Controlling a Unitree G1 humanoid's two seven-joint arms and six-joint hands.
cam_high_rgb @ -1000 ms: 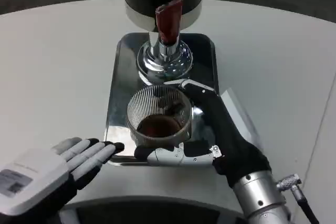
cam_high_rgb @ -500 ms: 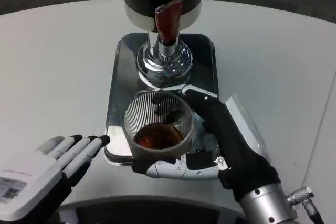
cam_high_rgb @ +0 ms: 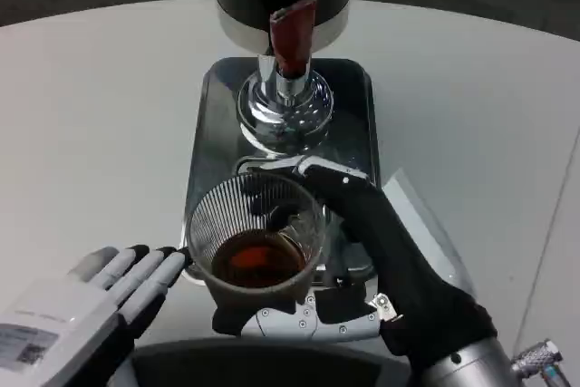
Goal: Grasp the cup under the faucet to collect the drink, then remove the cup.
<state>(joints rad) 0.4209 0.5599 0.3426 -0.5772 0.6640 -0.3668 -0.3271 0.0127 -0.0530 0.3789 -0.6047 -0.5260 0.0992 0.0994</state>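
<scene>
The right hand [cam_high_rgb: 381, 269] holds the cup [cam_high_rgb: 256, 242] upright, its fingers wrapped around it, at the near edge of the tray [cam_high_rgb: 213, 133], away from the faucet [cam_high_rgb: 292, 38]. The left hand [cam_high_rgb: 82, 301] waits just beside, fingers spread.

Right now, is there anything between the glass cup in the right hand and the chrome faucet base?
Yes, the right hand's own fingers. In the head view, only fingers and bare metal tray lie between the ribbed glass cup, gripped by the right hand, and the chrome faucet base.

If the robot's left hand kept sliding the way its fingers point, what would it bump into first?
Probably the cup of brown drink, held by the right hand. The left hand points up-right toward it, though the cup may sit higher.
</scene>
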